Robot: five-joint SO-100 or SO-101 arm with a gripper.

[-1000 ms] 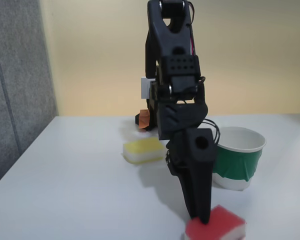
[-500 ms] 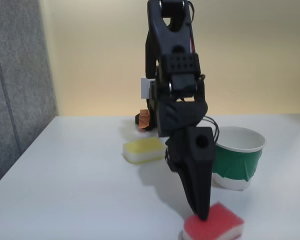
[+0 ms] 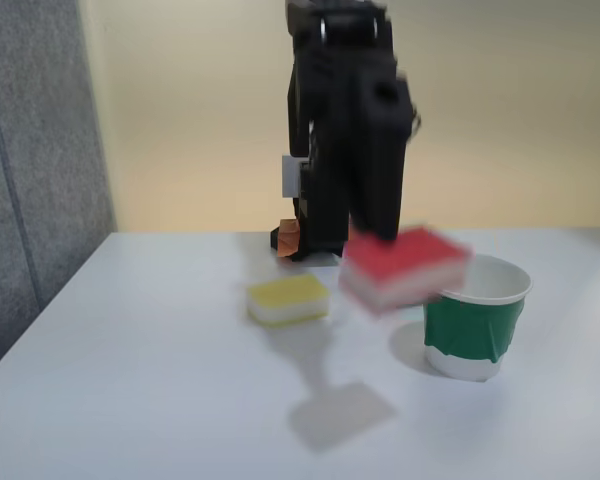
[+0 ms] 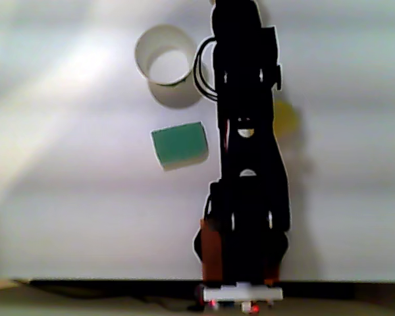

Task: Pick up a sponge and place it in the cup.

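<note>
Nearest in the fixed view, a soft rectangular shadow lies on the bare white tabletop (image 3: pixel 160 400). Above it the sponge (image 3: pixel 404 268) hangs in the air, blurred, tilted, its rough red top over a white foam base, just left of the cup (image 3: pixel 474 318) and about level with its rim. The gripper (image 3: pixel 378 232) comes down from above onto the sponge's far edge. The blur hides the jaws themselves, but with the sponge well clear of the tabletop, I judge them clamped on it.

The likely trouble is in the hold: it seems to catch only an edge of compressible foam, so the sponge could swing, slip out, or drop short of the cup. The cup is light paper, green-walled with a white rim and base band, and a knock from the tilted sponge or the arm could tip or shove it.

Farther back lies a yellow-topped sponge (image 3: pixel 288 299), flat and soft-cornered, then the black arm's base against a pale yellow wall (image 3: pixel 520 110). In the other view, a green-topped sponge (image 4: pixel 180 145) lies near the cup's round white mouth (image 4: pixel 163 62).
</note>
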